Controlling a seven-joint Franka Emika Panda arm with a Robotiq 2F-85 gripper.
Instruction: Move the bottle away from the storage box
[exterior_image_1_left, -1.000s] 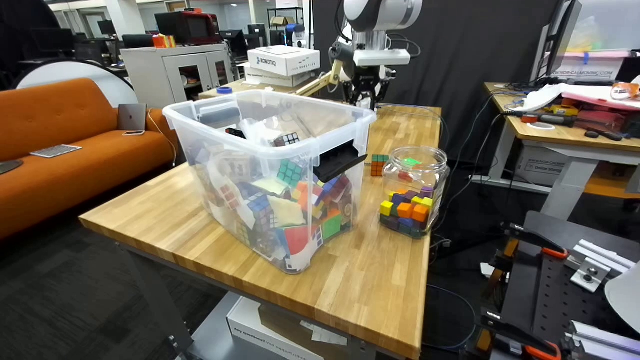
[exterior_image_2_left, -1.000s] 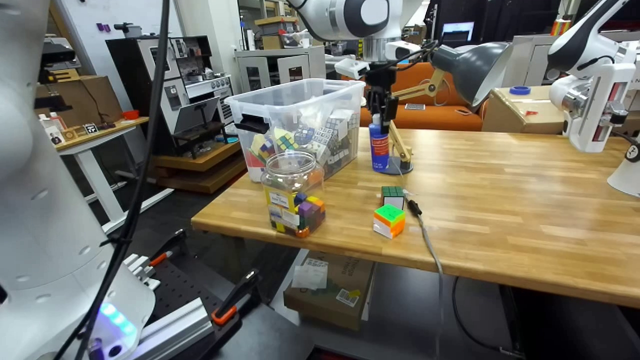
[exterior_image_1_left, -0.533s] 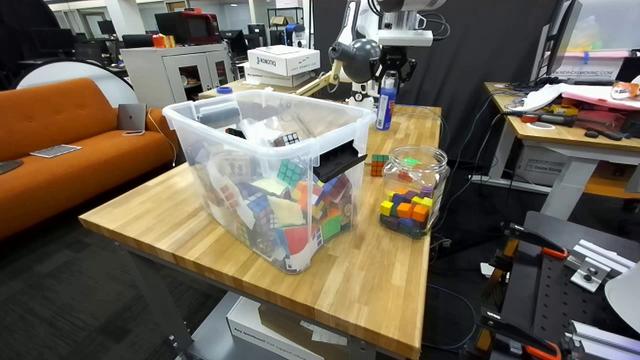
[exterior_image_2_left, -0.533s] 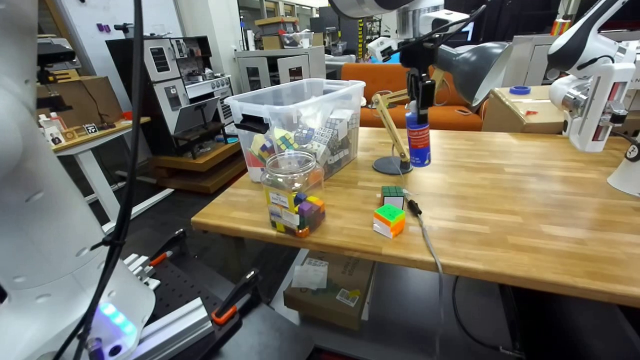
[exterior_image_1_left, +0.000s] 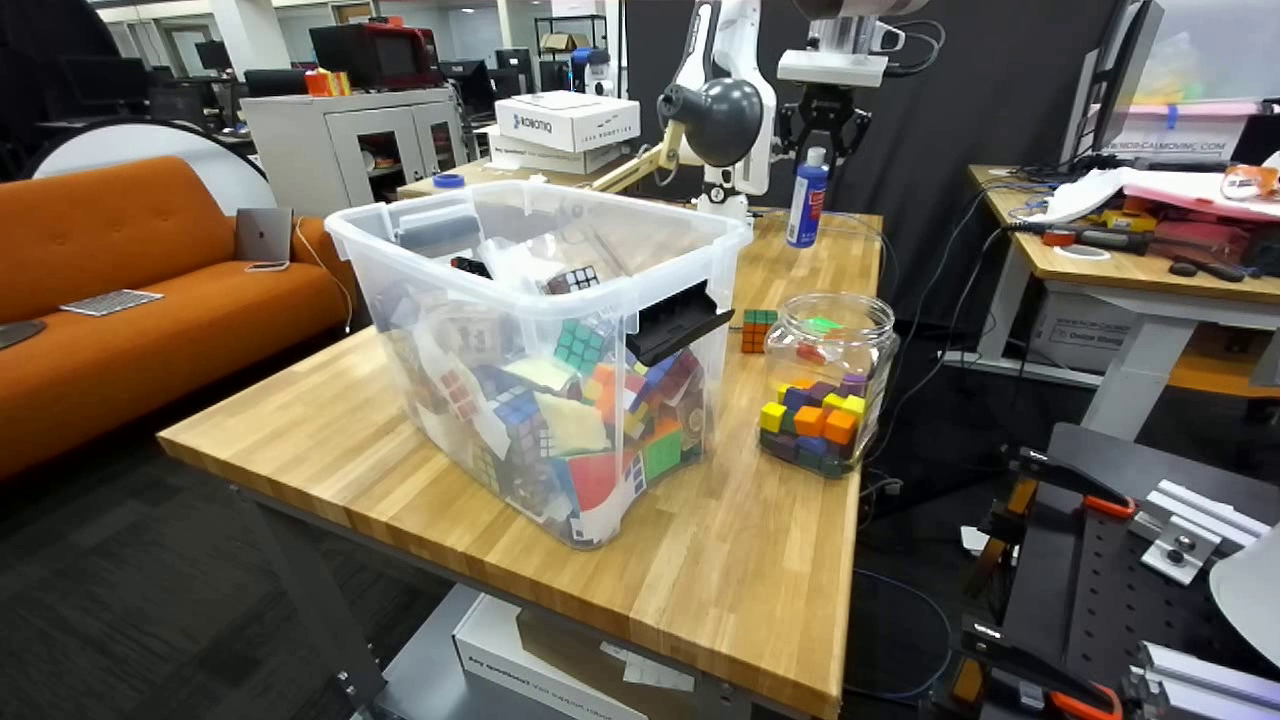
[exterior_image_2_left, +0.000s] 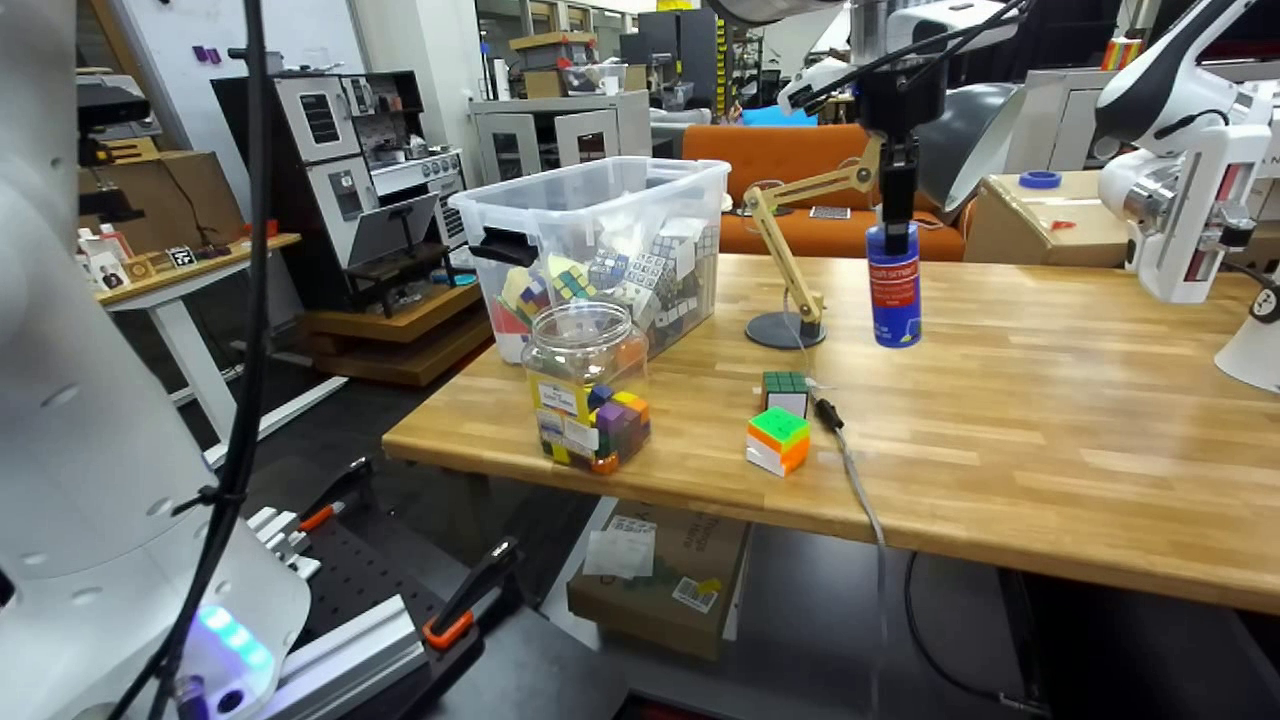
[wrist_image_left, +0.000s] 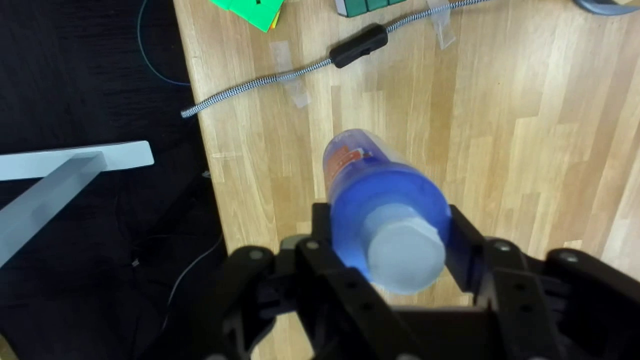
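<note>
Here, the table (exterior_image_2_left: 1030, 400) is bearing the storage box (exterior_image_1_left: 545, 305). Well apart from that box, the gripper (wrist_image_left: 390, 240) is clasping the bottle (exterior_image_2_left: 895, 295), its fingers (wrist_image_left: 460, 250) parted only to bottle width. The bottle is hanging between them, mostly below their tips, seemingly in mid-air.

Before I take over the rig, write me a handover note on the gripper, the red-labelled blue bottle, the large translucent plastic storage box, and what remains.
Black two-finger gripper: shut on the red-labelled blue bottle.
Bottle: slightly tilted, seemingly held above the light wooden table.
Large translucent plastic storage box: on the table, not touching the bottle.
Done: bottle in the grip and apart from the box; the round grey lamp base shows between them in an exterior view.
Left: probably set the bottle upright on the table, well off the box, then release.
</note>
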